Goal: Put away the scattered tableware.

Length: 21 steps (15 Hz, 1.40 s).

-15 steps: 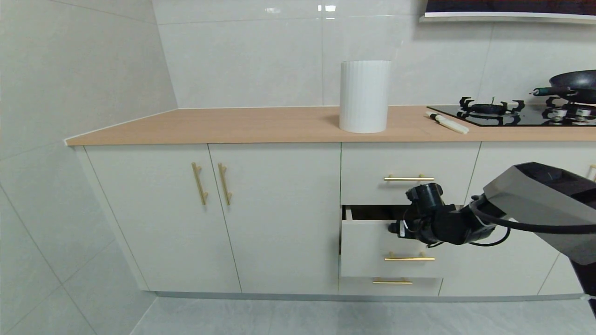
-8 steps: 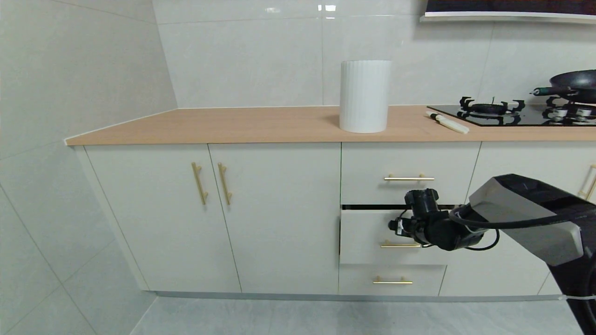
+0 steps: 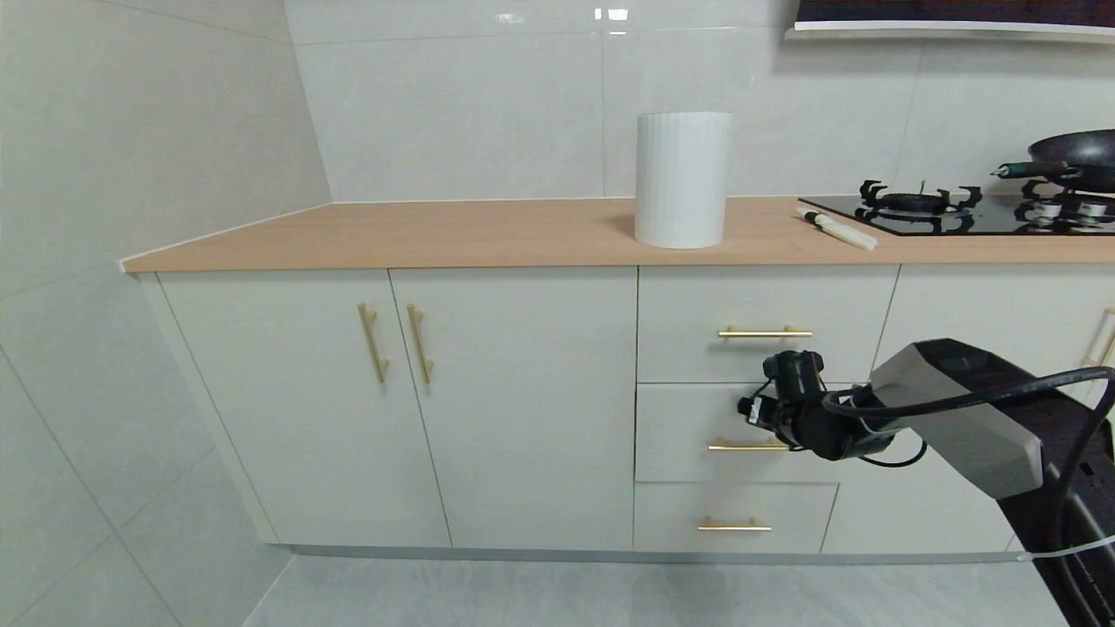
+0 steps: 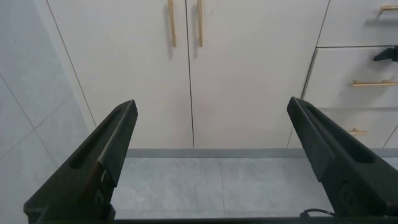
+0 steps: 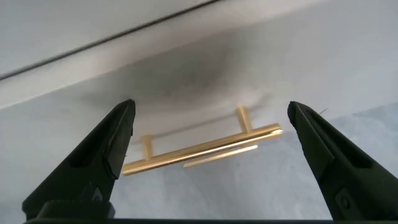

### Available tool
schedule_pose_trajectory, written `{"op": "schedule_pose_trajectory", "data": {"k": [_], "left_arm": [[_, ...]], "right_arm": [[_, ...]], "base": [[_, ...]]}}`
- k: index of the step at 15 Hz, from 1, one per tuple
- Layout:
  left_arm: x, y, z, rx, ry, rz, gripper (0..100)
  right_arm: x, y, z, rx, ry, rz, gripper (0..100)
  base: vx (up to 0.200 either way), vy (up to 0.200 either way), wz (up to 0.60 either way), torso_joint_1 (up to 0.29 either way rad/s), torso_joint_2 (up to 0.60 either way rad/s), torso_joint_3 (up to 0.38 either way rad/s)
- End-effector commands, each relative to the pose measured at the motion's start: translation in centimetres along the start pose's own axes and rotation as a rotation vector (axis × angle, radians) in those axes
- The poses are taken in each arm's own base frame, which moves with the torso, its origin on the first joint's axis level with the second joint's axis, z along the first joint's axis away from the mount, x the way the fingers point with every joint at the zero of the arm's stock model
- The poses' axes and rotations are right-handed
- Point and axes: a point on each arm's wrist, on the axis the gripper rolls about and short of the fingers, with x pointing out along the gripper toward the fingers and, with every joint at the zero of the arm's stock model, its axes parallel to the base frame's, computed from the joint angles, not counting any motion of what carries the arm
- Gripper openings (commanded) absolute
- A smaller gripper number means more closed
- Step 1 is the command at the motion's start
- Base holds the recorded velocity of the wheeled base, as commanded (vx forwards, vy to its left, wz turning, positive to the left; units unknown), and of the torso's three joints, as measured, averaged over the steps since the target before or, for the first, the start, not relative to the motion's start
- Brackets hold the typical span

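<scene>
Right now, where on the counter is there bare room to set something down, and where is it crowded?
The widest bare stretch of the countertop runs from its left end to the white container. A narrower gap lies between that container and the pale utensil. The right end is crowded by the hob and the pan.

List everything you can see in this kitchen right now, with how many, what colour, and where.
Countertop: one, wood, over the cabinets.
Canister: one, white, ribbed, on the countertop.
Utensil: one, cream, lying between canister and hob.
Hob: one, black, at the countertop's right end.
Pan: one, black, on the hob.
Cupboard doors: two, pale, gold handles.
Drawers: three, pale, gold handles, stacked, shut.
Left gripper: open, low, facing the cupboard doors.
Right gripper: open, at the middle drawer's handle.
</scene>
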Motion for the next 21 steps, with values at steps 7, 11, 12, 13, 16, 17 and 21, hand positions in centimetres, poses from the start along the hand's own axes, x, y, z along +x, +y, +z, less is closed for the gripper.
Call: {"op": "schedule_pose_trajectory", "data": {"k": [7, 11, 12, 13, 16, 17, 21], "left_arm": [[0.0, 0.0, 0.0, 0.0, 0.0, 0.0, 100], [0.0, 0.0, 0.0, -0.002, 0.0, 0.0, 100], [0.0, 0.0, 0.0, 0.0, 0.0, 0.0, 100], [0.0, 0.0, 0.0, 0.0, 0.0, 0.0, 100], [0.0, 0.0, 0.0, 0.0, 0.0, 0.0, 100], [0.0, 0.0, 0.0, 0.0, 0.0, 0.0, 100], [0.0, 0.0, 0.0, 0.0, 0.0, 0.0, 100]], "right_arm": [[1.3, 0.3, 0.2, 0.044, -0.04, -0.012, 100], [-3.8, -0.3, 2.5, 0.043, -0.045, -0.055, 100], [-6.1, -0.8, 3.0, 0.037, -0.033, -0.056, 100], [-9.6, -1.4, 4.0, 0.033, -0.03, -0.05, 100], [-18.3, -3.5, 4.2, 0.027, -0.031, -0.051, 100], [-21.4, -4.5, 4.4, 0.039, -0.06, -0.038, 100], [-33.9, -9.9, 4.7, 0.053, -0.291, -0.027, 100]], "base": [[0.0, 0.0, 0.0, 0.0, 0.0, 0.0], [0.0, 0.0, 0.0, 0.0, 0.0, 0.0], [0.0, 0.0, 0.0, 0.0, 0.0, 0.0], [0.0, 0.0, 0.0, 0.0, 0.0, 0.0], [0.0, 0.0, 0.0, 0.0, 0.0, 0.0], [0.0, 0.0, 0.0, 0.0, 0.0, 0.0], [0.0, 0.0, 0.0, 0.0, 0.0, 0.0]]}}
